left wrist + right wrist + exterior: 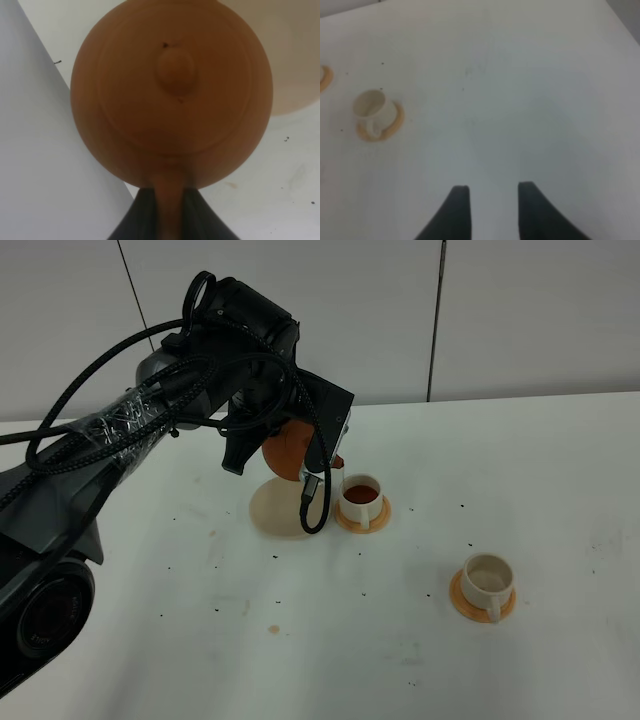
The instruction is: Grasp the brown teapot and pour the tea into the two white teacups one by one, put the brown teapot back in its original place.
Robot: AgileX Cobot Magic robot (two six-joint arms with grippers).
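While the left gripper (168, 202) was clamped on the loop handle of the brown teapot (286, 452), the pot hung tilted in the air, just above and beside the pale saucer (272, 518) that marked its resting place. Its short spout dipped toward the first teacup (361, 497), immediately to the right. That cup, on its orange coaster (345, 521), held dark reddish tea, so the step in hand was judged to be the first pour, at or near its end. No stream could be made out. Farther right and nearer the camera, the second teacup (487, 580) stood empty on its own coaster, well apart from the first. The next move would call for levelling the pot to stop the flow, carrying it across to this cup and tilting it again with the spout over the rim. The right gripper (490, 195) was idle over bare table (560, 470), its jaws moderately parted with nothing between them. In the left wrist view the teapot showed a round, matt reddish-brown clay body, a lid ringed by a faint seam, a small knob and a tiny vent hole beside it.
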